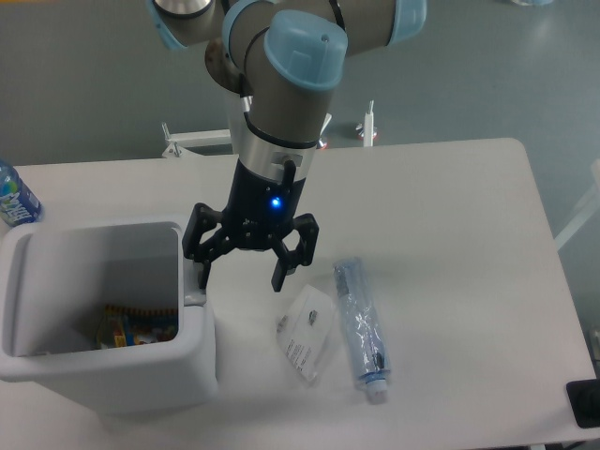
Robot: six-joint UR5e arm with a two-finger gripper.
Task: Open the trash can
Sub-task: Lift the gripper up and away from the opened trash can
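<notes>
Trash can [103,319] sits at the front left corner of the table [450,244] and it looks basically done; the top is wide open and you can see straight down into it, with some colorful scraps lying at the bottom; the lid itself is raised at the bin's left side. Gripper [246,264] hangs just right of the bin with fingers spread wide, holding nothing; the fingertip nearest the bin is right at the grey tab [193,296] on the bin's right edge, can't tell if it's actually touching. Probably all that's left is pulling the arm away. Plastic packet [307,334], tube [360,325] and bottle [15,195] just lie around.
</notes>
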